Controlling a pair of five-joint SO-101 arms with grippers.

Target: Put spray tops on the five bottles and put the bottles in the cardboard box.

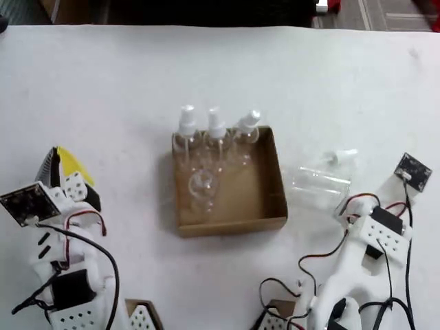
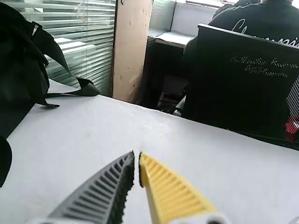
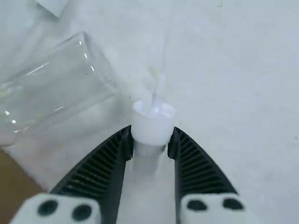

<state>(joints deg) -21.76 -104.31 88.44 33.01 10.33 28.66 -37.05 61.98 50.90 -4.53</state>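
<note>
Our left gripper hangs with its fingertips pressed together, while our right gripper pinches a white spray top between its fingers.

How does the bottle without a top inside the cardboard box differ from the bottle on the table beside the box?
Place: the boxed bottle is inside the cardboard box; the table bottle lies outside it, on the table.
Pose: the boxed bottle seems to stand upright, mouth up; the table bottle lies on its side.
Shared: both are clear and have no spray top.
</note>
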